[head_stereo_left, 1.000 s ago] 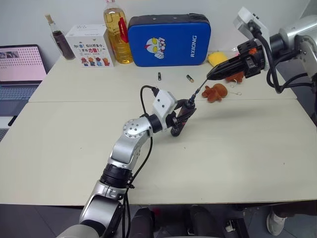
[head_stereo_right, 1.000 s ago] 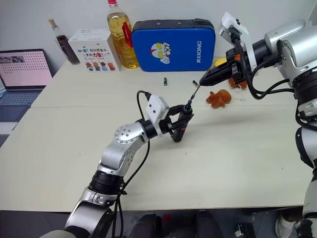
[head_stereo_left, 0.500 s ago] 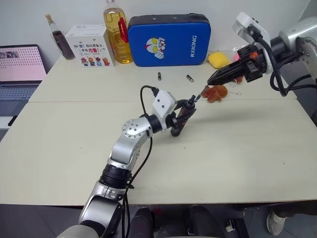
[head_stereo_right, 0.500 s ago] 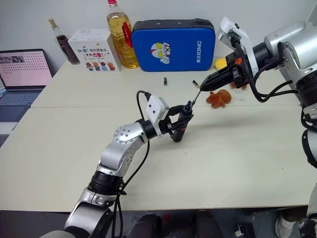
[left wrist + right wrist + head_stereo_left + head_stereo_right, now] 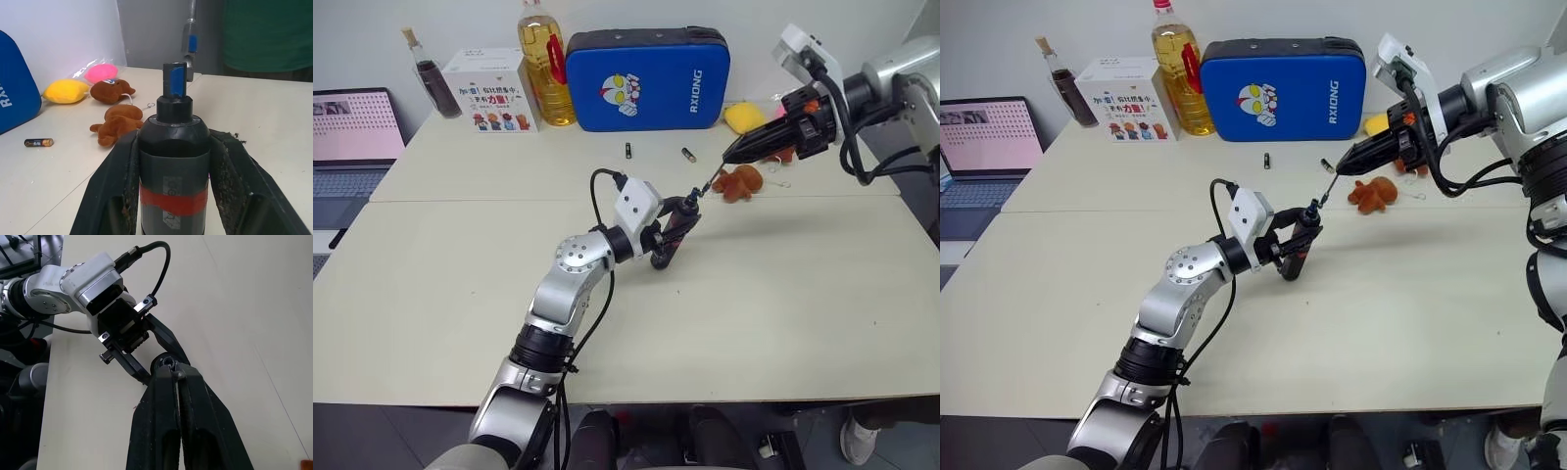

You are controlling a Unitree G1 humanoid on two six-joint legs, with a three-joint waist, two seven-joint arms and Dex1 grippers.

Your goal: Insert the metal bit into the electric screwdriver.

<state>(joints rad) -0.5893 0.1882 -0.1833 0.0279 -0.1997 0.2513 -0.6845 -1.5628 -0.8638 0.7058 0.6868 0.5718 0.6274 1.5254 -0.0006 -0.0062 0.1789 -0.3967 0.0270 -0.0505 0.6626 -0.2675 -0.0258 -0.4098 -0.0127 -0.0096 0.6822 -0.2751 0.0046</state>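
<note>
The electric screwdriver [image 5: 672, 231], dark with a red band [image 5: 173, 200] and a blue tip [image 5: 174, 81], is held above the table with my left gripper [image 5: 668, 235] shut on its body. It tilts up toward the right. The metal bit [image 5: 709, 178], a thin rod, slants from my right gripper [image 5: 730, 156] down to the screwdriver's tip. My right gripper is shut on the bit's upper end. The bit's lower end meets the tip; I cannot tell whether it sits inside. In the right wrist view the shut fingers [image 5: 161, 406] point at the screwdriver's end [image 5: 167, 362].
A brown plush toy [image 5: 739, 182] and a yellow toy [image 5: 742, 117] lie under the right arm. Two small batteries [image 5: 628, 151] lie behind. A blue case [image 5: 648, 78], oil bottle [image 5: 538, 64], white box [image 5: 489, 90], dark bottle [image 5: 433, 83] and laptop [image 5: 352, 127] line the back and left.
My right wrist has shifted slightly while the gripper's tip stays with the bit at the screwdriver's tip. The left arm and the screwdriver have not moved.
</note>
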